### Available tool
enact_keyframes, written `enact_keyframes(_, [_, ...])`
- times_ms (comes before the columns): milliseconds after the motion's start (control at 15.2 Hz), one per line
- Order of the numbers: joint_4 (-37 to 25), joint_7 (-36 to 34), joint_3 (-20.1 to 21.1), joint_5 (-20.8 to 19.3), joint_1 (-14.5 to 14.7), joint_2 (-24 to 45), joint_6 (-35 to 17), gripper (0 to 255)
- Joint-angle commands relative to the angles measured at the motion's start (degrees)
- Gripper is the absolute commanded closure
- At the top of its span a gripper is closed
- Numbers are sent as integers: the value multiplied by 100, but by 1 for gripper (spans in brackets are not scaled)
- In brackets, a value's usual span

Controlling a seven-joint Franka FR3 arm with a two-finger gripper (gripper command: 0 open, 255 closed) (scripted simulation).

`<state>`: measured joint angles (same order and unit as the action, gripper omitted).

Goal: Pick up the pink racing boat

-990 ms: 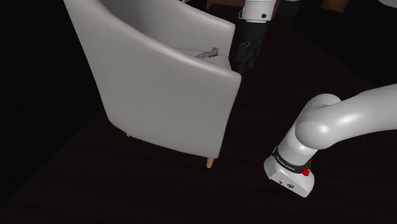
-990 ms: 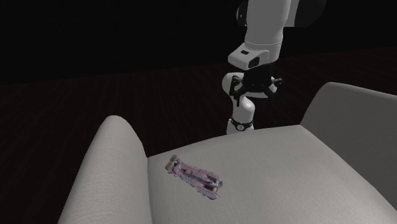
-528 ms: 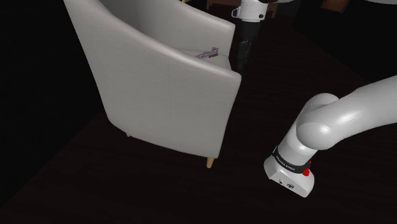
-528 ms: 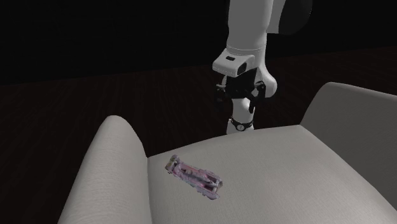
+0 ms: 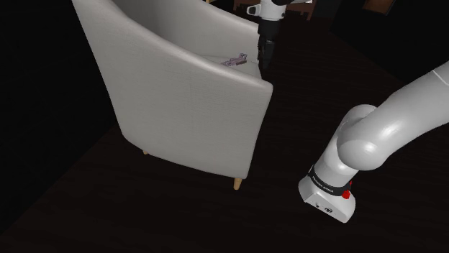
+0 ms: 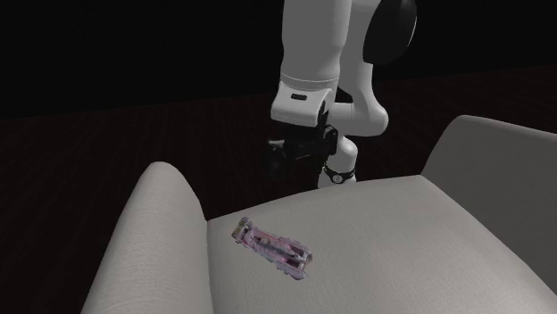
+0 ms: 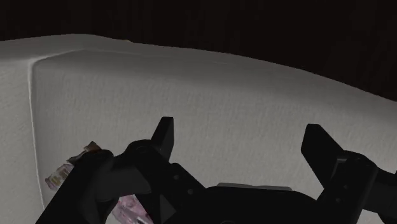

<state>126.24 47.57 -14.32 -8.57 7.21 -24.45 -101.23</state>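
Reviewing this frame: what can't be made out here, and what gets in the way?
- Wrist view: the pink boat has its middle hidden behind the open gripper.
- Shoulder view: the boat is too small for detail and sits partly behind the arm of the armchair.
- Second exterior view: the black gripper merges with the dark floor, so its height relative to the seat is unclear. The lower edge cuts off the armchair.

Pale grey armchair (image 5: pixel 180 100), light wooden legs (image 5: pixel 237 184), on dark floor (image 5: pixel 108 208).

Pink racing boat (image 6: pixel 274 248): slim, pale pink-lilac, lying flat. On the grey armchair seat (image 6: pixel 402 236), close beside one armrest (image 6: pixel 152 232).
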Motion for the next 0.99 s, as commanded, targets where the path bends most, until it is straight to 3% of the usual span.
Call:
enact_keyframes(0, [-303,737,-179,-40,117,341,-180,0])
enact_keyframes(594, [-1881,3689,-607,400,556,1988,-792,0])
enact_keyframes(924, [-1593,3679,-605,399,541,2006,-1098,0])
